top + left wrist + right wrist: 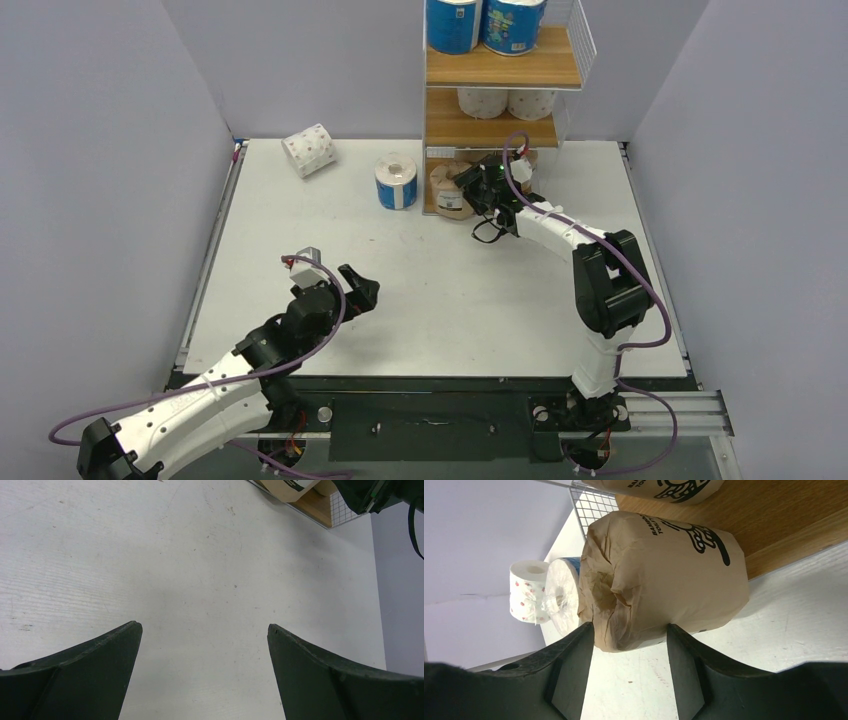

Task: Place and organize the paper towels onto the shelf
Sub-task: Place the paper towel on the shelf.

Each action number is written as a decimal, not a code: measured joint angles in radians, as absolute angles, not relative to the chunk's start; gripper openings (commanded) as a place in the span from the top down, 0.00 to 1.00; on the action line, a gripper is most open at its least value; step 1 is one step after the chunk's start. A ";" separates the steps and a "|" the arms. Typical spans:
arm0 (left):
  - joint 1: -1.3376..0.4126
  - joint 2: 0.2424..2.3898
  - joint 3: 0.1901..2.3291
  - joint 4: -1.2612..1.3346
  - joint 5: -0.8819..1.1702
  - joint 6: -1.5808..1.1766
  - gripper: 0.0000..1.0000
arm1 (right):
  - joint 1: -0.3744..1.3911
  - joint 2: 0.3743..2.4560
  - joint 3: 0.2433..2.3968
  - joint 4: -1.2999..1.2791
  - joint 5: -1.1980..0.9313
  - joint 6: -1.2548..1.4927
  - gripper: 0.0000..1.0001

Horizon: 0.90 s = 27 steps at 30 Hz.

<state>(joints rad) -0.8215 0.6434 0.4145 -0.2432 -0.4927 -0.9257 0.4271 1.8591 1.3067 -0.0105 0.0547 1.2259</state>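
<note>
Now the right claw stands half spread just before the brown roll, while the left claw gapes wide.

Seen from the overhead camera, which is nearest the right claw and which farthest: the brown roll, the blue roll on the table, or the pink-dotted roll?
1. Brown kraft roll, right beside the right gripper, at the foot of the shelf.
2. Blue roll, standing on the table to the gripper's left.
3. Pink-dotted roll, lying farther left, toward the table's far edge.
</note>
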 measured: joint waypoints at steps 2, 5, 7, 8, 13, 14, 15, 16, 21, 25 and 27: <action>-0.822 0.645 0.414 -0.244 -0.492 -0.926 0.04 | 0.426 1.859 1.306 0.001 0.046 1.227 0.48; -0.822 0.645 0.414 -0.244 -0.492 -0.929 0.04 | 0.420 1.859 1.293 0.011 0.040 1.220 0.48; -0.822 0.645 0.414 -0.243 -0.492 -0.931 0.04 | 0.418 1.858 1.278 0.013 0.036 1.214 0.48; -0.822 0.645 0.414 -0.243 -0.492 -0.932 0.04 | 0.414 1.857 1.268 0.012 0.033 1.210 0.48; -0.822 0.651 0.414 -0.243 -0.491 -0.933 0.04 | 0.391 1.851 1.229 0.023 0.009 1.195 0.47; -0.822 0.653 0.414 -0.243 -0.490 -0.933 0.04 | 0.387 1.844 1.222 0.027 0.002 1.190 0.47; -0.822 0.654 0.414 -0.243 -0.490 -0.933 0.04 | 0.385 1.836 1.212 0.029 -0.005 1.186 0.47; -0.822 0.654 0.414 -0.244 -0.489 -0.933 0.04 | 0.385 1.825 1.203 0.029 -0.010 1.182 0.47; -0.822 0.643 0.414 -0.243 -0.489 -0.932 0.04 | 0.380 1.780 1.179 0.030 -0.038 1.159 0.44; -0.822 0.633 0.414 -0.243 -0.489 -0.932 0.03 | 0.380 1.738 1.172 0.033 -0.063 1.135 0.41; -0.822 0.633 0.414 -0.243 -0.489 -0.932 0.04 | 0.379 1.713 1.164 0.040 -0.079 1.124 0.39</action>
<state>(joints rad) -0.8215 0.6334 0.4145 -0.2432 -0.4892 -0.9321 0.3786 1.7130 1.1641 0.0399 -0.0788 1.1244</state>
